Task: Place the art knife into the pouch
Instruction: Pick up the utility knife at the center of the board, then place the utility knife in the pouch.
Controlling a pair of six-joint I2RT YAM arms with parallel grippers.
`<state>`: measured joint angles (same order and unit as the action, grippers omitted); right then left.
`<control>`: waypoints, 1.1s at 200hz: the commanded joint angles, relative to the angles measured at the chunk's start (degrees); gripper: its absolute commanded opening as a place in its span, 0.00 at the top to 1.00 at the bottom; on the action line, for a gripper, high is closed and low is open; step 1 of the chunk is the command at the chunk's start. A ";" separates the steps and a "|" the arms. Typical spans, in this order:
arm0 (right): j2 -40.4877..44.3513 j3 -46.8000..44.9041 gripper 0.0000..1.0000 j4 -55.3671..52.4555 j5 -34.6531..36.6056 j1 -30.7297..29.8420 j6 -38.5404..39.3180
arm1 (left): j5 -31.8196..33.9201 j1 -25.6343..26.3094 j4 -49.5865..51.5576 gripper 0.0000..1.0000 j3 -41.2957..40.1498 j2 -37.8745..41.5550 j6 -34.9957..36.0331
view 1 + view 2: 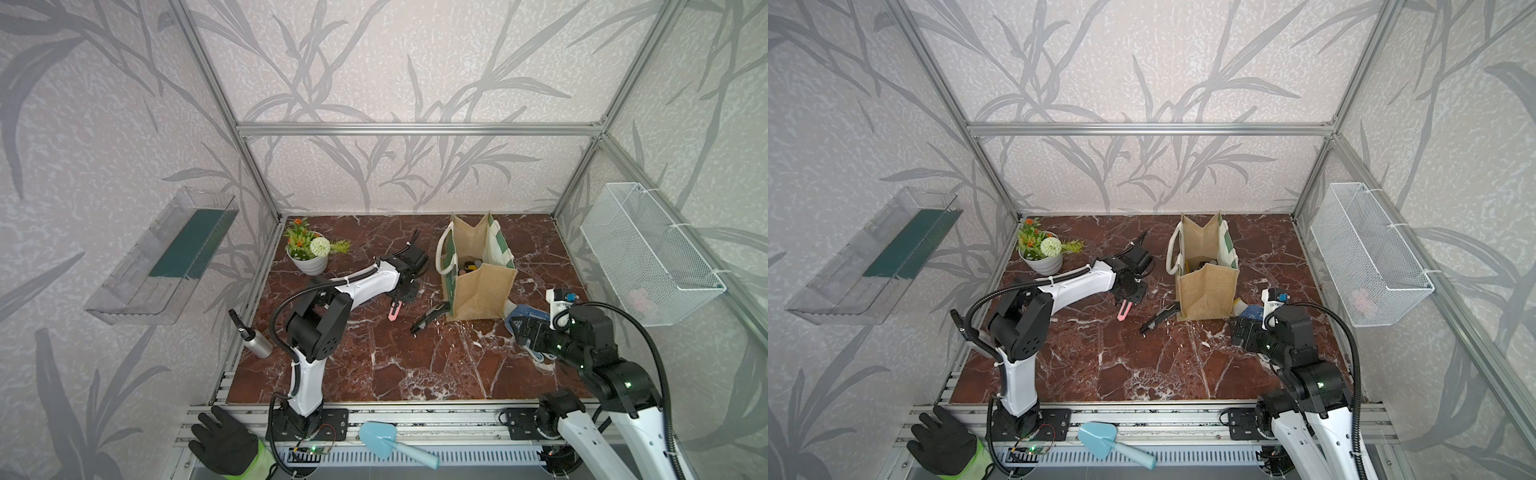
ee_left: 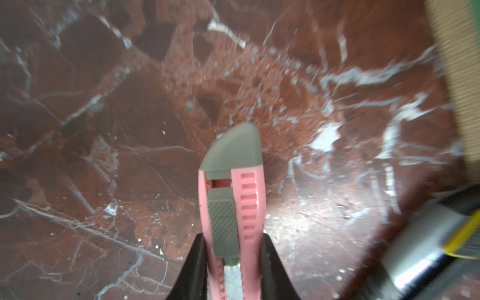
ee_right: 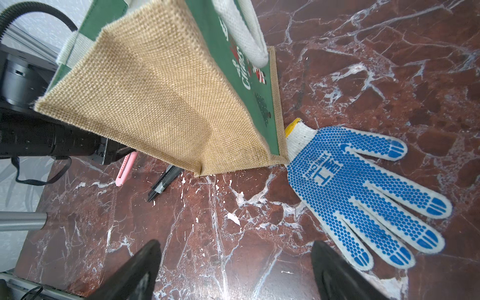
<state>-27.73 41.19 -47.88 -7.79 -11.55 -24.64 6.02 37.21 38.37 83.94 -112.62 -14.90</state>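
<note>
1. Nearest, in the lower right of both top views, the right gripper is hovering with its jaws spread wide and nothing between them. It is hanging above the bare marble table, near a blue-dotted work glove.
2. Just below the centre of both top views, the left gripper is clenching the pink art knife around its middle, with the grey cap pointing away from the wrist.
3. The step in hand looks like the carry: the knife is being held but is not yet in the bag. I cannot tell whether its grey end is clear of the table.
4. Just right of the knife, a black cutter is lying by the foot of the pouch.
5. Farther back, right of centre, the pouch is standing upright with its mouth gaping and small items lying inside. The knife is hanging outside it, to its left.
6. The next move, I judge, is calling for a lift above the rim, a shift rightward over the mouth, and only then letting go. The soft walls may fold if brushed.
</note>
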 commanded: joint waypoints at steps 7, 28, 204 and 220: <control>-0.48 1.02 0.09 0.71 -0.51 0.12 -0.67 | -1.79 -0.04 2.82 0.78 4.50 2.42 -0.99; -0.27 1.00 0.09 0.67 -0.49 0.12 -0.64 | -1.67 0.18 4.85 0.78 7.39 2.99 -1.19; -0.15 0.89 0.09 0.53 0.05 0.12 -0.93 | -3.20 11.57 23.37 0.78 64.06 -12.05 13.12; 0.34 0.84 0.09 0.20 0.14 0.13 -0.79 | -4.29 12.34 22.52 0.78 67.12 -14.16 13.55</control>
<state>-28.40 41.19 -46.65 -7.97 -11.55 -25.45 2.83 48.53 58.59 146.58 -124.01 -4.60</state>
